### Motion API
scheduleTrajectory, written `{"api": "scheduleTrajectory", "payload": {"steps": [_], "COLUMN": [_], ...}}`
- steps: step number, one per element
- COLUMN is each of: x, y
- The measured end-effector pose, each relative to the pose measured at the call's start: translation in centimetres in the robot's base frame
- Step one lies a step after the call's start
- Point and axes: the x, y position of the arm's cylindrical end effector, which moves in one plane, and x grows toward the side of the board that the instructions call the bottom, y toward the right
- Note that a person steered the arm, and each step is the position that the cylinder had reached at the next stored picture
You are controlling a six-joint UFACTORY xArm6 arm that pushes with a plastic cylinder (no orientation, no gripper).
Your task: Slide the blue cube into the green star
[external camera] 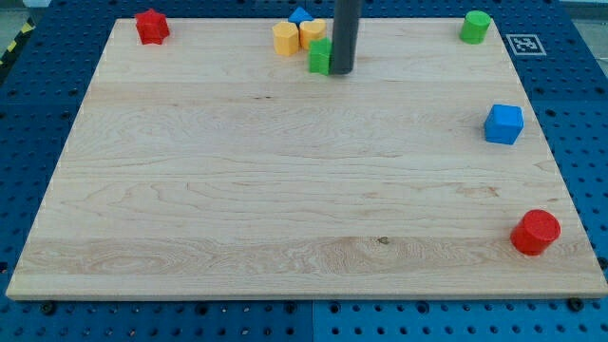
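A wooden board [285, 190] is seen lying on a blue perforated table [589, 114]. The dark rod comes down from the view's top, and my tip [341, 71] is set on the board in the far middle, just right of a green block [319, 56] and touching or nearly touching it; which of the two cannot be told. That green block is partly hidden by the rod, so its shape cannot be made out with certainty. No claw is carried by the arm, so nothing is spread, pressed together or pinched; only the rod's end is shown. Just left of and beyond the green block, two yellow blocks [285, 39] [312, 32] are packed side by side, and a small blue block [300, 15] is seen behind them at the far edge. The blue cube [503, 124] sits near the right edge, well apart from my tip and from the green block. A green cylinder [475, 27] stands at the far right corner, a red cylinder [536, 233] at the near right corner, and a red block [151, 27] at the far left corner.
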Motion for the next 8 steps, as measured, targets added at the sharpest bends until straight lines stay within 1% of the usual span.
{"api": "scheduleTrajectory", "payload": {"steps": [1,2,3,4,5,6,7,8], "x": [-0.2,3.1,3.6,5.8,9.4,12.5,13.3,12.6], "y": [0.5,7.9,16.9,27.2,30.5,25.9,23.6,22.5]}}
